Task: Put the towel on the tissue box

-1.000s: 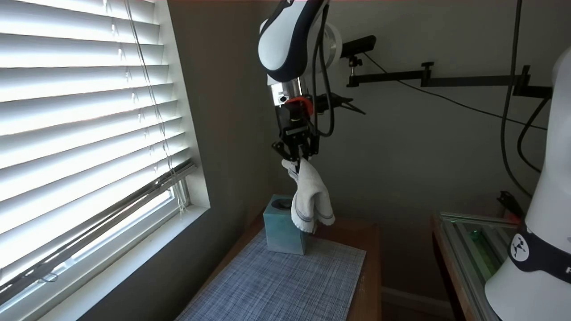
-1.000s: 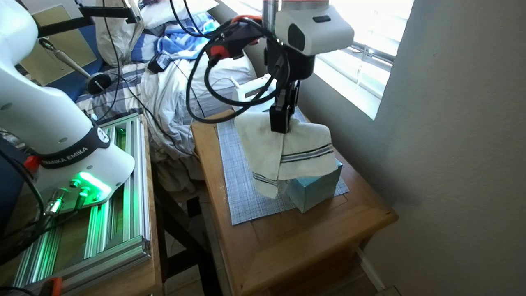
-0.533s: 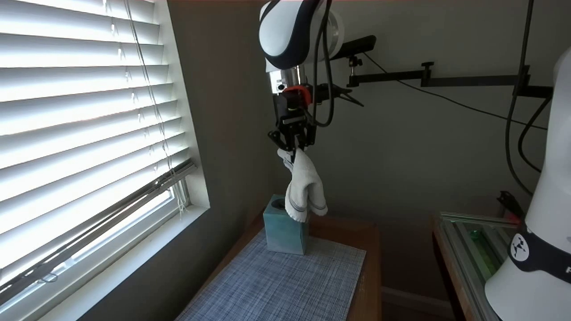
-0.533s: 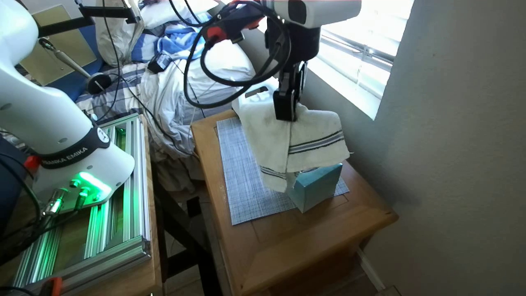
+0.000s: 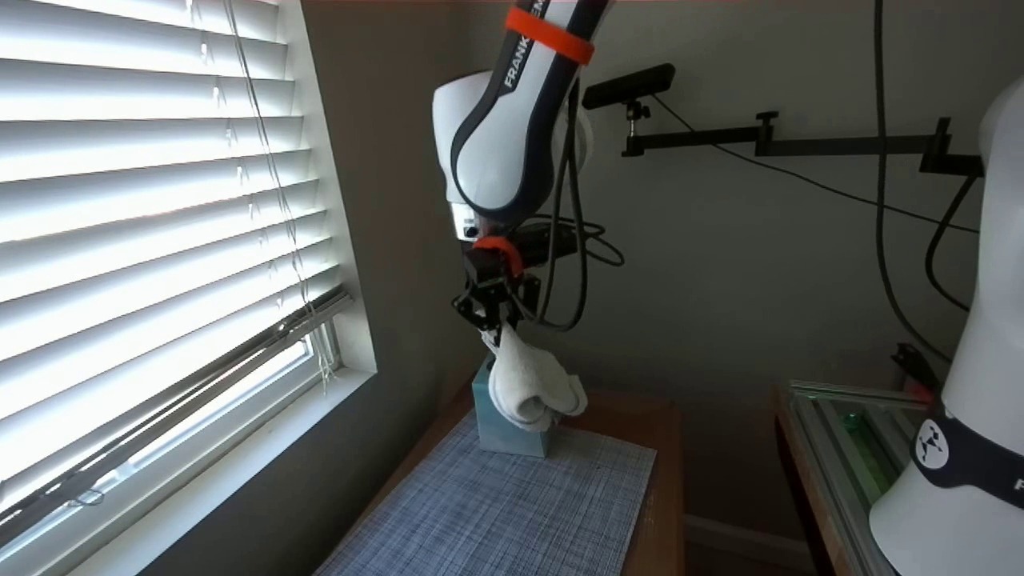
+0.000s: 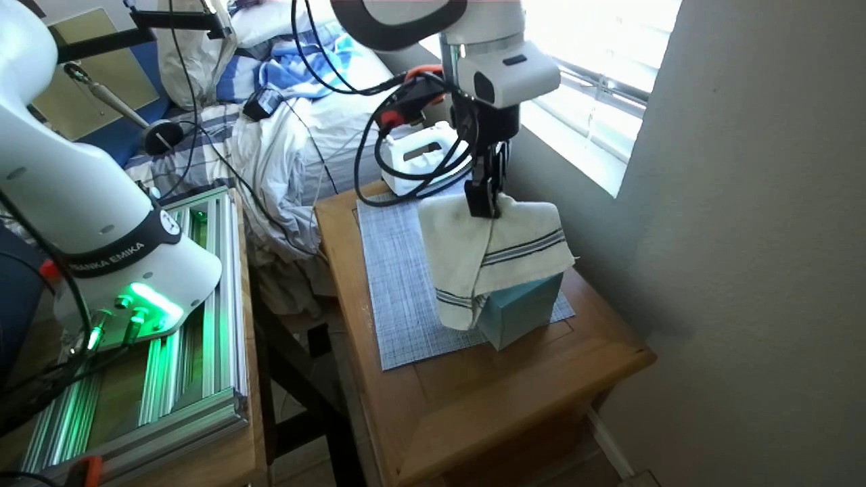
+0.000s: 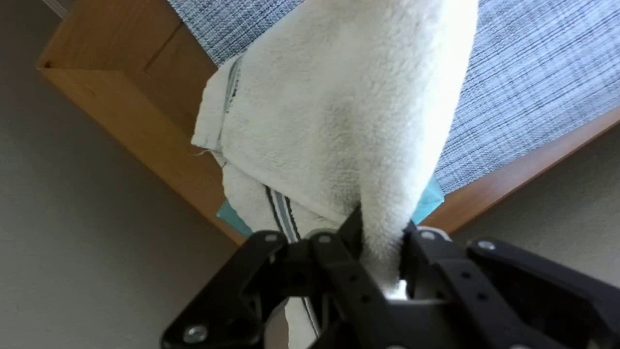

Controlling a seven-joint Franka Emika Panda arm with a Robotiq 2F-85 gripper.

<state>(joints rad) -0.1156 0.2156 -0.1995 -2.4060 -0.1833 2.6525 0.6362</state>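
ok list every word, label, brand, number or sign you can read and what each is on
"FRANK … EM": arm's dark stripe, interrupted by an orange strap, cut at the picture's top.
"ANKA EMIKA": robot base's dark band; its start is unclear.
"F": same band, cut by the picture's edge.
Round emblem: same band, no readable letters.
Small dark device: any marks too small to read.
None seen on towel or tissue box.

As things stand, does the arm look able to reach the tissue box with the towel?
Probably yes: the gripper holds the towel partly over the tissue box, with no other object seen between them. Whether towel and box touch is hard to tell.
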